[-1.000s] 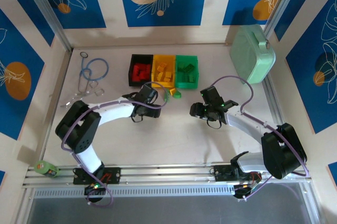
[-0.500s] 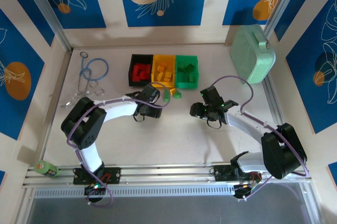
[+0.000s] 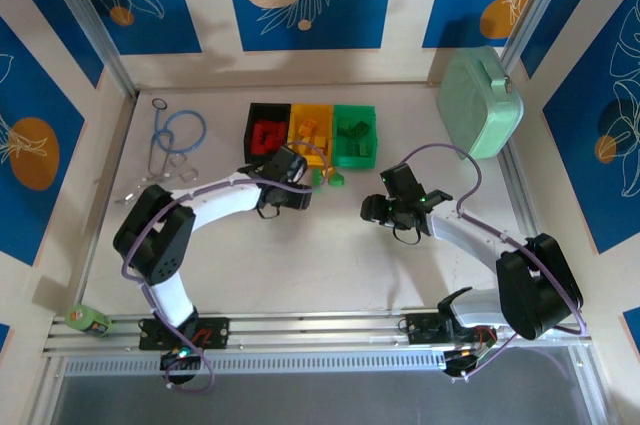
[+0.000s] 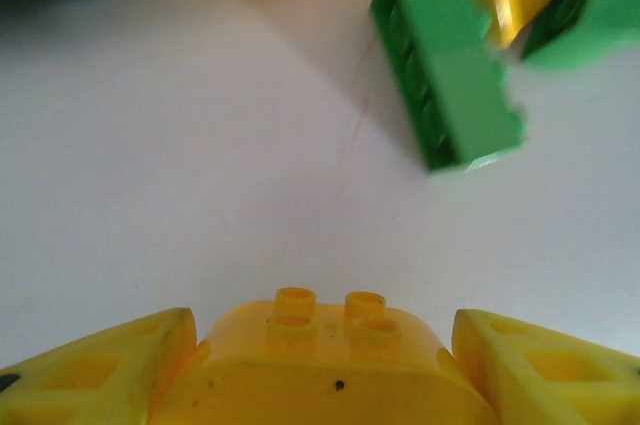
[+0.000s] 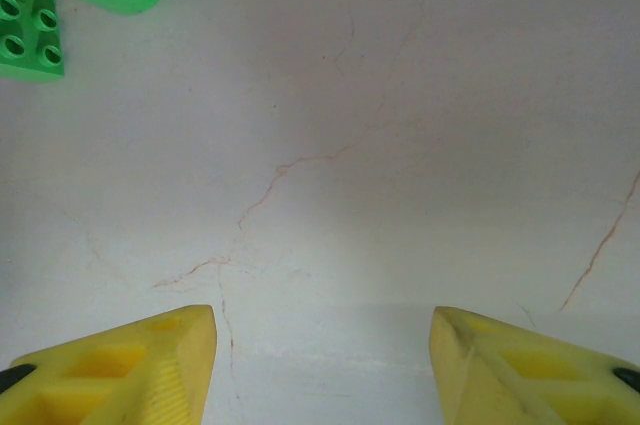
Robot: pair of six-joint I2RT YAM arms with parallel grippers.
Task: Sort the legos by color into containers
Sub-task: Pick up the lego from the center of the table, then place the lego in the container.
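1. Legos that are already sorted sit at the far middle of the table: red legos in the black bin, yellow legos in the yellow bin, green legos in the green bin. The three bins touch in a row, with black on the left and green on the right
2. You have three loose pieces on the table just near of the yellow and green bins: a long green brick, a rounded green brick on its right, and a yellow brick between them
3. Your left gripper is low over the table, just left and near of those loose bricks. A yellow lego sits between its fingers with its studs showing. The fingers flank it closely, but you cannot tell from the wrist view whether they are pressing on it yet
4. Your right gripper is over bare table to the right of the loose green bricks. Its fingers stand apart with nothing between them
5. You also have a mint-green case at the far right and a blue cord loop with small rings at the far left, both well apart from the bins
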